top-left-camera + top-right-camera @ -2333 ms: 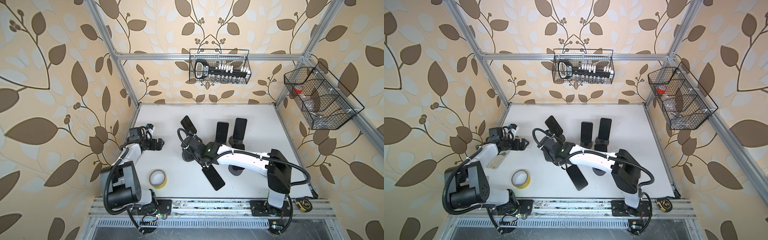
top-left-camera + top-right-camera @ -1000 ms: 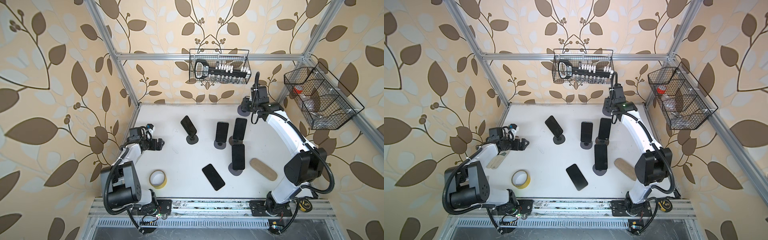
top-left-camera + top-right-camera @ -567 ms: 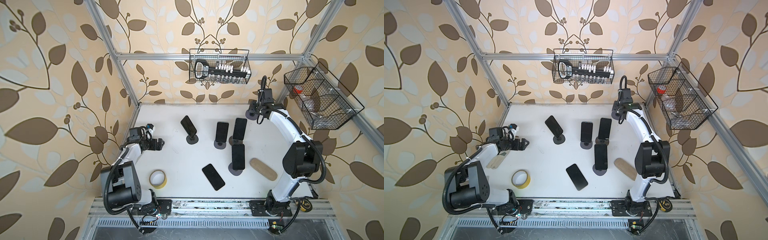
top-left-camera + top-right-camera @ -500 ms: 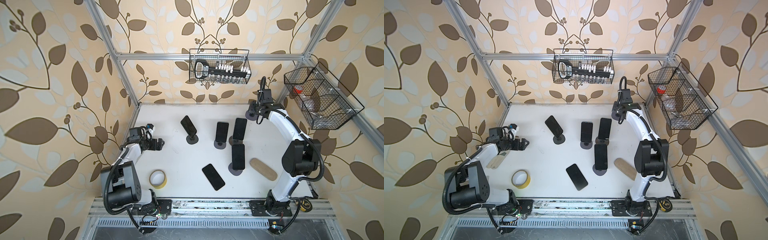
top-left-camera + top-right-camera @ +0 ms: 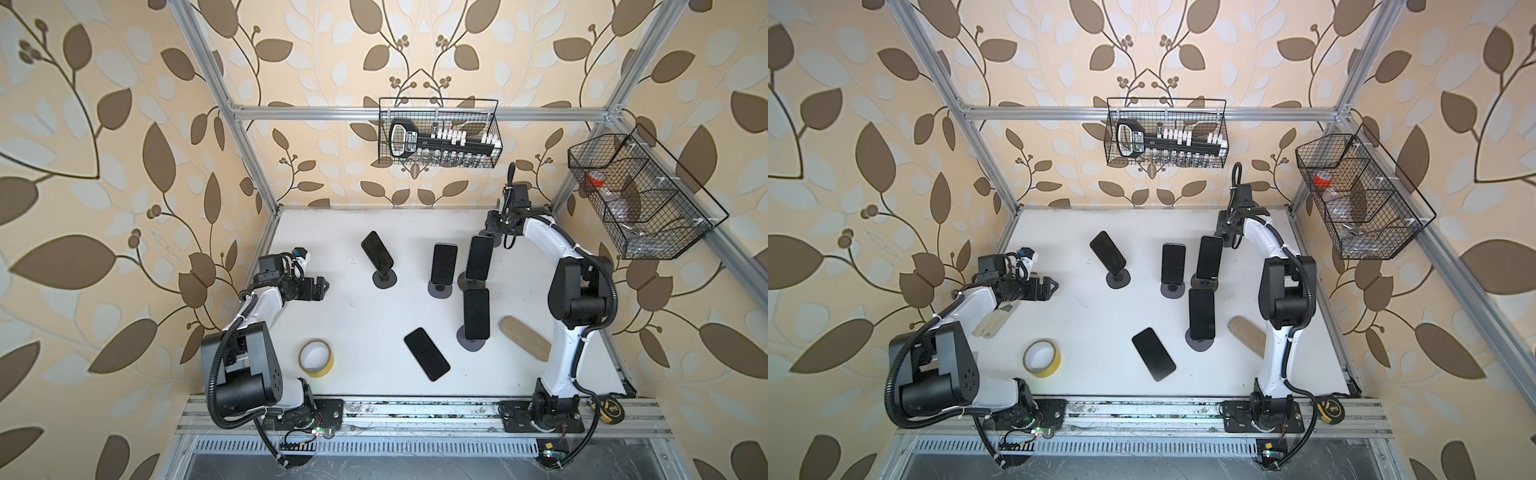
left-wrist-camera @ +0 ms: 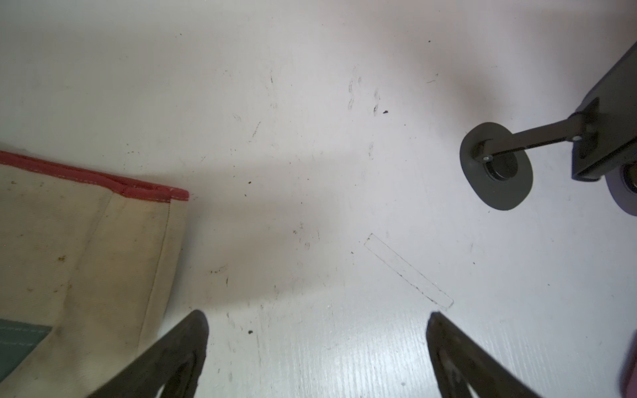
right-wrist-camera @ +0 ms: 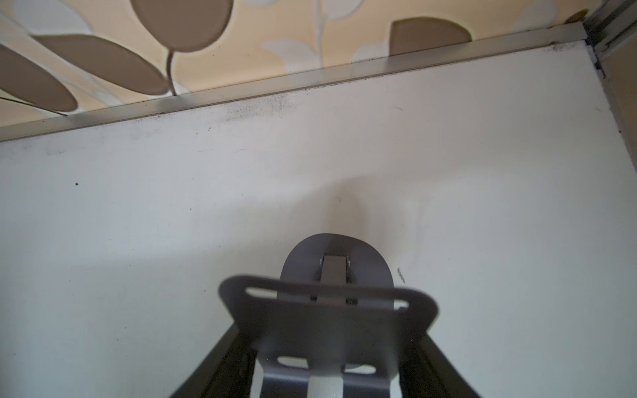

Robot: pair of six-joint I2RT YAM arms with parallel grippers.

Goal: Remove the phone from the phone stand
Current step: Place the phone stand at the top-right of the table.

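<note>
Near the front edge of the surface (image 5: pixel 365 324), a flat phone (image 5: pixel 427 353) lies off any stand. Just behind it a standing phone (image 5: pixel 476 313) is propped up. At the left side the left tool (image 5: pixel 321 286) hangs spread and empty. Three more phones (image 5: pixel 444 263) are propped up farther back. Far back in the right corner, the right tool (image 5: pixel 494 226) looks pressed onto a grey stand (image 7: pixel 327 330) with no phone showing on it; its tips are hidden.

A phone looks stiff, smooth, slippery and not heavy, and its glass could crack. I would hold its two long edges near the top and lift.

A moment earlier the right arm reached low across the middle. The phones are where they were.
</note>
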